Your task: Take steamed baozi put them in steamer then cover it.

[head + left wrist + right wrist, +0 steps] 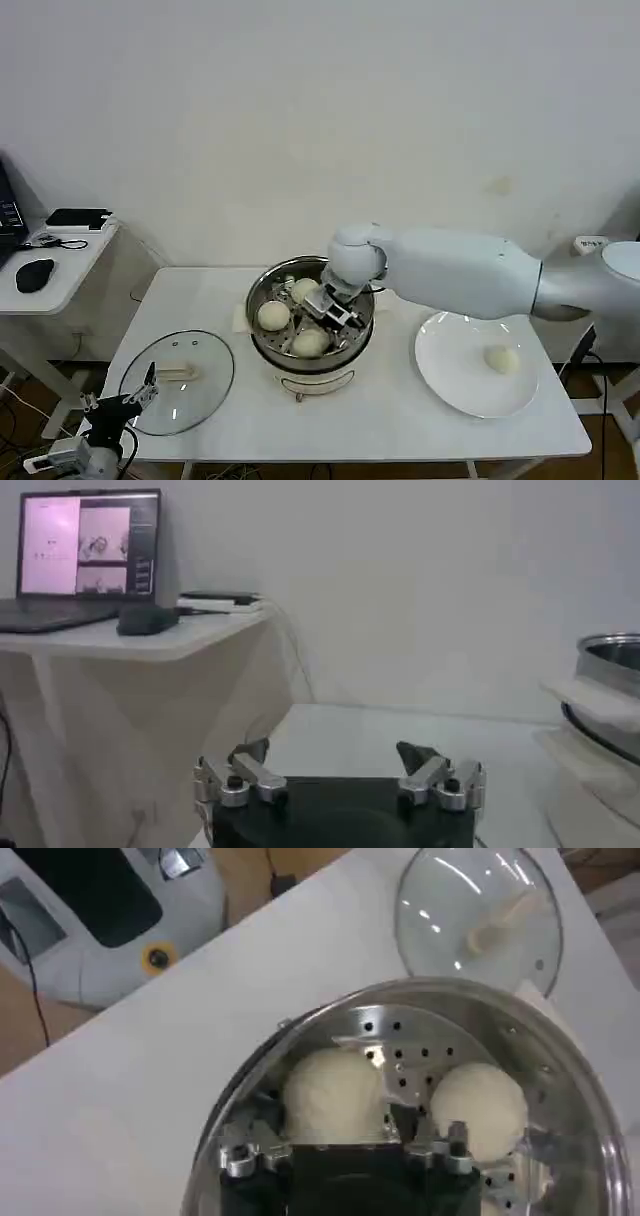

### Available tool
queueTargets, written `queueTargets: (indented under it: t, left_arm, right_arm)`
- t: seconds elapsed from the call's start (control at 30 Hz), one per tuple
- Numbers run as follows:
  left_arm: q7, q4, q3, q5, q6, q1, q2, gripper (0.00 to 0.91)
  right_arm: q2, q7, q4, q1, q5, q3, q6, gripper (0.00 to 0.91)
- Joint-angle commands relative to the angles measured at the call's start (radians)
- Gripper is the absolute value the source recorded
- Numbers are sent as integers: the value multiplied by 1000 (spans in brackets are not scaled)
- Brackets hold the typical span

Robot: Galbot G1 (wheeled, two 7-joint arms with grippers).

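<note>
The steamer (254, 318) stands mid-table with three steamed baozi on its perforated tray. My right gripper (330, 305) reaches down into it and is open, its fingers on either side of the front baozi (304, 290) (335, 1093), which rests on the tray. A second baozi (478, 1110) (273, 316) lies beside it and a third (310, 343) sits farther back. One more baozi (500, 359) lies on the white plate (450, 385) to the right. The cover (205, 385) (480, 908) lies flat on the table left of the steamer. My left gripper (150, 384) (335, 755) is open at the cover's front-left edge.
A low side table (60, 290) with a mouse, a phone and a laptop (85, 545) stands beyond the table's left edge. The steamer's rim (610, 655) shows in the left wrist view. Bare tabletop lies between the cover, the steamer and the plate.
</note>
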Motion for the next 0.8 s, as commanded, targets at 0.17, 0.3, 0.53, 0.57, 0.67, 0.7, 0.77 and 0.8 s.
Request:
queueTargets:
  t: [0.17, 0.3, 0.53, 0.57, 0.67, 0.7, 0.77, 0.8]
  left_arm:
    - [0, 11, 9, -6, 3, -15, 31, 907]
    - [0, 17, 20, -6, 3, -25, 41, 907]
    - [0, 27, 23, -10, 5, -33, 74, 907]
    - [0, 28, 22, -14, 7, -36, 82, 907]
    - [0, 27, 25, -20, 10, -42, 90, 907]
    - [0, 27, 28, -22, 10, -44, 91, 907]
    - [1, 27, 34, -21, 9, -46, 90, 907]
    - [1, 28, 38, -21, 9, -47, 89, 907]
  right_arm:
    - [-148, 125, 2, 25, 83, 122, -122, 907]
    - [-260, 161, 17, 33, 106, 168, -192, 907]
    - [-530, 140, 75, 36, 64, 165, -228, 907]
    - [-583, 133, 82, 30, 46, 156, -229, 907]
    - [-667, 115, 97, 5, 18, 124, -222, 907]
    - [-684, 111, 99, -5, -2, 113, -218, 907]
    - [-713, 109, 103, -26, -27, 93, -209, 907]
    - [-734, 111, 108, -48, -47, 93, -207, 907]
